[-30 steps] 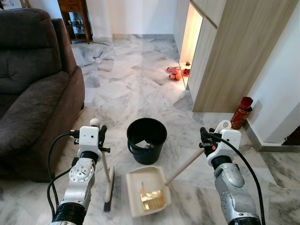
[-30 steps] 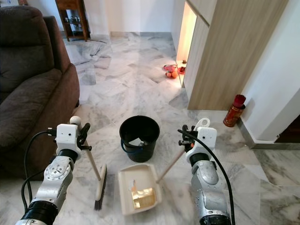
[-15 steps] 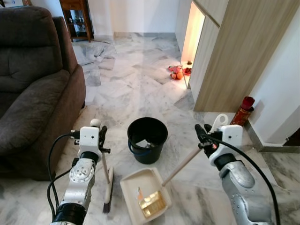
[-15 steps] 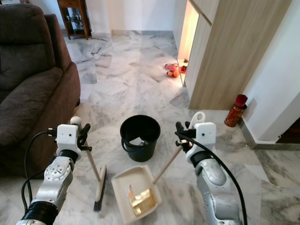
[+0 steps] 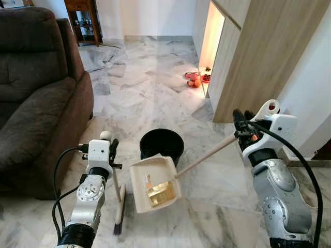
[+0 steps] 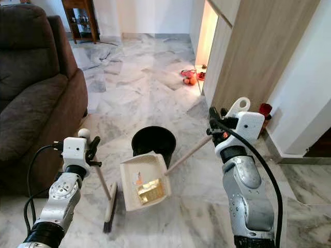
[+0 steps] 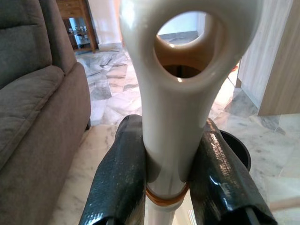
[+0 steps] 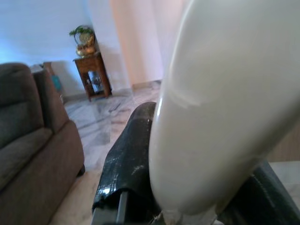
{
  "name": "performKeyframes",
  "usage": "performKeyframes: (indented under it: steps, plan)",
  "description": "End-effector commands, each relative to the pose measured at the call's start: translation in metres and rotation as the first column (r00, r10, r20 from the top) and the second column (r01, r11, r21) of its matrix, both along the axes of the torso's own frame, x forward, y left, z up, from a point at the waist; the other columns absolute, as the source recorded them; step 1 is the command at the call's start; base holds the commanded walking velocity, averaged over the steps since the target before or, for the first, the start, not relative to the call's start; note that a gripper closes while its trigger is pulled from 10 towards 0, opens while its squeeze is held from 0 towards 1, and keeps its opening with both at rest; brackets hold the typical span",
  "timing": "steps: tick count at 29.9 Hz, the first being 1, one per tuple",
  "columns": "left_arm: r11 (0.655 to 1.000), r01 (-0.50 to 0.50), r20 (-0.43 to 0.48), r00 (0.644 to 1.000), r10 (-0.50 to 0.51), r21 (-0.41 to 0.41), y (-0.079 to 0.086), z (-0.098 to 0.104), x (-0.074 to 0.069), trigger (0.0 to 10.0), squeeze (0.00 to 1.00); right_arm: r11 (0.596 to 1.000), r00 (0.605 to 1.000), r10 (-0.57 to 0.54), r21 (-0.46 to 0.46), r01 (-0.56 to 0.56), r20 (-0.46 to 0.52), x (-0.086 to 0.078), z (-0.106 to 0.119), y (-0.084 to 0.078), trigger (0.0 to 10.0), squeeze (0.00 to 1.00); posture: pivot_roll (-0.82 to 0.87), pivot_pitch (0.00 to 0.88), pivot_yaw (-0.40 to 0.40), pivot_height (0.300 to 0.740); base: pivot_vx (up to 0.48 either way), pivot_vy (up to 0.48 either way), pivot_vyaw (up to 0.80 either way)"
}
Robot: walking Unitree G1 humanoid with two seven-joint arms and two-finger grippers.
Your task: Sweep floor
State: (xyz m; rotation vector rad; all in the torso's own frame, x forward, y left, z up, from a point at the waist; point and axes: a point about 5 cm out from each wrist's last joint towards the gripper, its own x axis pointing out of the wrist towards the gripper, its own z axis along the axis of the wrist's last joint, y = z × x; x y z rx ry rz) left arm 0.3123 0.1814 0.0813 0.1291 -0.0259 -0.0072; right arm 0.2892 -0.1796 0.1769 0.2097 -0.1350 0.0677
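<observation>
Dustpan (image 5: 154, 184) is off the floor, tilted, its far edge right at the near rim of the black bucket (image 5: 162, 144); yellowish debris (image 5: 160, 194) and a small orange scrap sit in the pan. Long pale handle runs up and to the right from the pan into the right gripper (image 5: 241, 124), fingers clenched on it near the top end. Right wrist view gives the grip up close: black fingers (image 8: 126, 164) either side of the cream handle, with a wooden side table and a plant behind, though the head views don't include the plant. Left gripper (image 5: 111, 152) grasps the broom (image 5: 120, 204) by its handle, broom standing near upright, bristles down on the marble floor (image 5: 150, 88) just left of the dustpan. Left wrist view shows both fingers (image 7: 119, 178) tight on the broom handle below its hanging hole, bucket rim beyond. Brown sofa (image 5: 36, 98) to the left, wood cabinet (image 5: 258, 57) to the right, red bottle (image 6: 264, 110) at the wall behind the right arm, small red items (image 5: 194, 80) by the lit niche.
</observation>
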Motion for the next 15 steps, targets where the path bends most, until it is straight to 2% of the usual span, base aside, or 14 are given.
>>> performKeyframes:
  steps: [1, 6, 10, 15]
  plan:
    - [1.0, 0.013, 0.049, 0.999, -0.014, 0.016, -0.001, 0.01, 0.004, 10.0, 0.0, 0.999, 0.991, 0.001, 0.038, -0.006, 0.131, -0.002, 0.031, 0.0, 10.0, 0.0, -0.03, 0.0, -0.015, 0.74, 0.0, 0.0, 0.0]
    - [1.0, 0.013, 0.053, 0.999, -0.014, 0.014, -0.001, 0.01, 0.004, 10.0, 0.0, 0.998, 0.988, -0.017, 0.054, 0.009, 0.156, -0.001, 0.039, -0.002, 10.0, 0.0, -0.03, 0.0, -0.016, 0.74, 0.0, 0.0, 0.0]
    - [1.0, 0.013, 0.056, 0.998, -0.014, 0.01, -0.002, 0.011, 0.004, 10.0, 0.0, 0.995, 0.979, -0.084, 0.072, 0.072, 0.184, 0.002, 0.045, -0.007, 10.0, 0.0, -0.03, 0.0, -0.014, 0.74, 0.0, 0.0, 0.0]
    - [1.0, 0.013, 0.062, 0.998, -0.013, 0.008, -0.002, 0.012, 0.005, 10.0, 0.0, 0.987, 0.969, -0.153, 0.088, 0.138, 0.196, 0.008, 0.043, -0.006, 10.0, 0.0, -0.02, 0.0, -0.011, 0.74, 0.0, 0.0, 0.0]
